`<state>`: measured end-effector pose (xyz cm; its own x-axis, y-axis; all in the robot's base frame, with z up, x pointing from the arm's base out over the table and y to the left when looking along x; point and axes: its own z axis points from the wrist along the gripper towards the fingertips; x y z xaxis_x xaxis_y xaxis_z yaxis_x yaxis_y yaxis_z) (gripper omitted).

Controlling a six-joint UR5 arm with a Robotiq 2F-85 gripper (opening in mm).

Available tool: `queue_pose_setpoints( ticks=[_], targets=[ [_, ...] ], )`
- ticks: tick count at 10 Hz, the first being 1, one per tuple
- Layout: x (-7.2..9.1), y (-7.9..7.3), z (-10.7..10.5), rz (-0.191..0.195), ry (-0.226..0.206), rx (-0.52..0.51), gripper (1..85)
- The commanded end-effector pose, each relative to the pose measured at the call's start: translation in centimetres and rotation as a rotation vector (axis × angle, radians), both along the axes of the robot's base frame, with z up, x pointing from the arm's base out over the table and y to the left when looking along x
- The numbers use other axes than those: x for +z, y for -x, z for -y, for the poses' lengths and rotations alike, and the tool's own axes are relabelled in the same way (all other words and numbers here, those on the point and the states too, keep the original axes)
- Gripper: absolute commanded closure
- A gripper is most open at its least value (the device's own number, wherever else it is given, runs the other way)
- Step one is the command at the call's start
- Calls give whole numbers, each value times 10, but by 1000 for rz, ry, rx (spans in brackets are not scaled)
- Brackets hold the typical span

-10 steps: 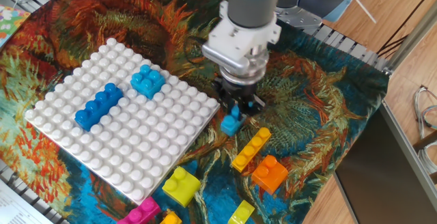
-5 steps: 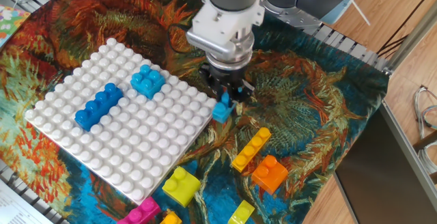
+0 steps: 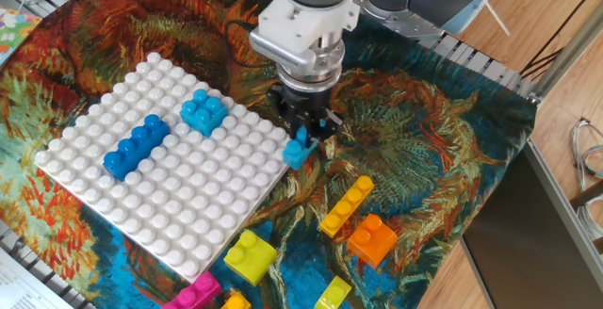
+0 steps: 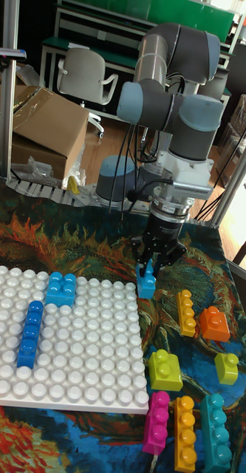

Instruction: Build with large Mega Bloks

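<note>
gripper [image 3: 301,138]: closed on small light blue block [image 3: 297,151], pointing down, at the baseplate's right edge
small light blue block: pinched by its top, lifted well clear of the cloth
baseplate [image 3: 188,205]: white, studded, flat on the bench cloth
dark blue block [image 3: 135,145]: long, seated on baseplate, left part
light blue square block [image 3: 203,112]: on baseplate, near the dark blue one
loose on cloth: orange long block [image 3: 346,206], orange short block [image 3: 372,239], yellow-green block [image 3: 249,255], pink block [image 4: 156,432], teal block [image 4: 216,432]
</note>
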<state>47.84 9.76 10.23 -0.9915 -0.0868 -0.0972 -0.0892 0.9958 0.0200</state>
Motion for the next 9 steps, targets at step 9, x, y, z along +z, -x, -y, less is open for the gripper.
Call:
queue_pose_setpoints(
  ticks=[9],
  targets=[
    [11, -45, 76, 30, -13, 35, 843]
  ],
)
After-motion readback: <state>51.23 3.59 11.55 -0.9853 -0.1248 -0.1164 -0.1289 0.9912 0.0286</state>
